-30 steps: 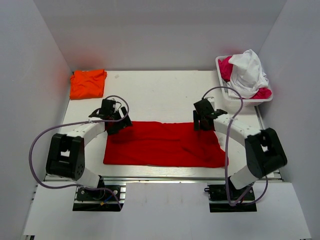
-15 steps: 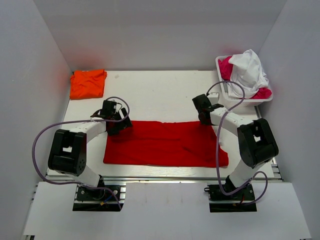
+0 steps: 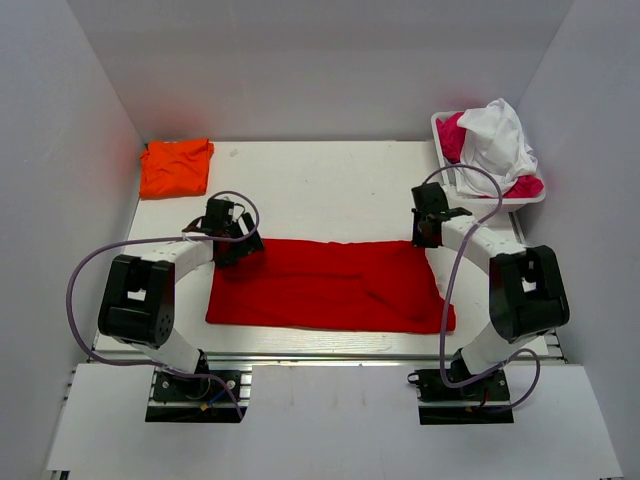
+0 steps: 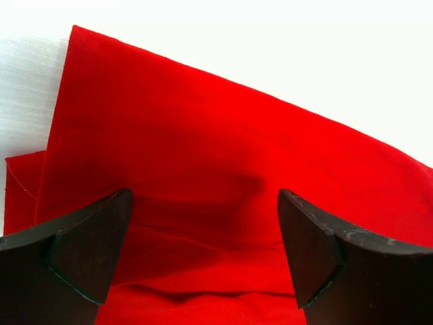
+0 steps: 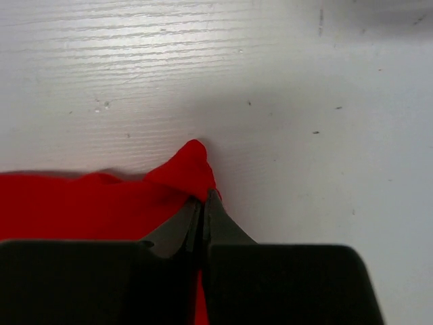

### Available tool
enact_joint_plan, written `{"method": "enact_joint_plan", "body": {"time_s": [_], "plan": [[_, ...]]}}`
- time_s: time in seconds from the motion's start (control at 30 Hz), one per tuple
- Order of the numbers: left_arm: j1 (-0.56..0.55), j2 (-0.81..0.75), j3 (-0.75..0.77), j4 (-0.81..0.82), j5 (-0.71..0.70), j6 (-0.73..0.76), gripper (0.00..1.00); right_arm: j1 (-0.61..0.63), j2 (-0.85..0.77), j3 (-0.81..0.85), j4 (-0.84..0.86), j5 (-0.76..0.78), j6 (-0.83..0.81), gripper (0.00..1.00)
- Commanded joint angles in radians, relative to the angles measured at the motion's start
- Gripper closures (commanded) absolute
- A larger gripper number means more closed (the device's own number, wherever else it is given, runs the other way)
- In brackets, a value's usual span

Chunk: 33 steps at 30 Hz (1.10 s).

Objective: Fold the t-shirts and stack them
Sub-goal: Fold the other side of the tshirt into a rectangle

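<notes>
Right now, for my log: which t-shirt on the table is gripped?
The red t-shirt, spread along the near edge: the right fingers are shut on its far right corner. The orange t-shirt lies untouched at the far left.

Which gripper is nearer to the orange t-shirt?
Left. The open left gripper hovers over the red t-shirt's far left corner, close to the orange t-shirt. The right gripper pinches its far right corner, much farther away.
</notes>
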Motion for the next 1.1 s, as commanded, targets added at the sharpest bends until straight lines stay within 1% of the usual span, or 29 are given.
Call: {"method": "enact_joint_plan", "body": {"time_s": [0.0,0.07,0.1,0.13,0.17,0.23,0.27,0.3,0.33,0.37,0.4,0.43,0.5,0.53,0.63,0.83,0.9,0.93,0.97,1.03,1.07], "plan": [[0.013,0.098,-0.068,-0.109,-0.092,0.012,0.0,-0.065,-0.05,-0.025,0.062,-0.229,-0.077,1.0],[0.013,0.109,-0.068,-0.119,-0.102,0.012,0.0,-0.103,-0.079,-0.047,0.076,-0.291,-0.101,1.0],[0.013,0.118,-0.068,-0.119,-0.102,0.012,0.0,-0.134,-0.097,-0.063,0.114,-0.451,-0.15,1.0],[0.013,0.118,-0.068,-0.119,-0.102,0.012,0.0,-0.157,-0.104,-0.089,0.125,-0.491,-0.187,1.0],[0.013,0.118,-0.068,-0.119,-0.102,0.012,0.0,-0.169,-0.107,-0.094,0.128,-0.582,-0.231,1.0],[0.013,0.127,-0.068,-0.119,-0.102,0.012,0.0,-0.218,-0.094,-0.102,0.128,-0.65,-0.249,1.0],[0.013,0.127,-0.068,-0.128,-0.102,0.012,0.0,-0.23,-0.09,-0.102,0.133,-0.726,-0.276,1.0],[0.013,0.127,-0.068,-0.137,-0.102,0.012,0.0,-0.255,-0.079,-0.116,0.139,-0.753,-0.278,1.0],[0.013,0.127,-0.068,-0.137,-0.102,0.012,0.0,-0.281,-0.079,-0.126,0.153,-0.864,-0.314,1.0],[0.013,0.127,-0.068,-0.137,-0.102,0.021,0.0,-0.295,-0.073,-0.131,0.159,-0.899,-0.342,1.0],[0.013,0.127,-0.068,-0.149,-0.102,0.021,0.0,-0.331,-0.073,-0.137,0.164,-0.926,-0.353,1.0],[0.013,0.127,-0.068,-0.149,-0.102,0.021,0.0,-0.356,-0.07,-0.14,0.189,-1.039,-0.374,1.0],[0.013,0.127,-0.068,-0.149,-0.102,0.021,0.0,-0.404,-0.065,-0.151,0.217,-1.101,-0.373,1.0],[0.013,0.127,-0.068,-0.149,-0.102,0.021,0.0,-0.416,-0.064,-0.159,0.269,-1.193,-0.356,1.0],[0.022,0.127,-0.068,-0.159,-0.111,0.021,0.0,-0.456,-0.058,-0.157,0.318,-1.238,-0.318,1.0],[0.022,0.127,-0.059,-0.159,-0.111,0.021,0.0,-0.523,-0.11,-0.179,0.312,-1.204,-0.322,1.0],[0.022,0.127,-0.059,-0.159,-0.102,0.021,0.0,-0.545,-0.104,-0.185,0.311,-1.242,-0.324,1.0],[0.022,0.127,-0.059,-0.159,-0.102,0.021,0.0,-0.551,-0.09,-0.189,0.314,-1.296,-0.33,1.0],[0.022,0.136,-0.059,-0.159,-0.09,0.021,0.0,-0.557,-0.061,-0.186,0.314,-1.296,-0.327,1.0],[0.022,0.136,-0.059,-0.159,-0.089,0.021,0.0,-0.577,-0.033,-0.185,0.315,-1.402,-0.332,0.98],[0.022,0.136,-0.059,-0.159,-0.089,0.021,0.0,-0.585,0.009,-0.182,0.315,-1.426,-0.335,0.98]]}}
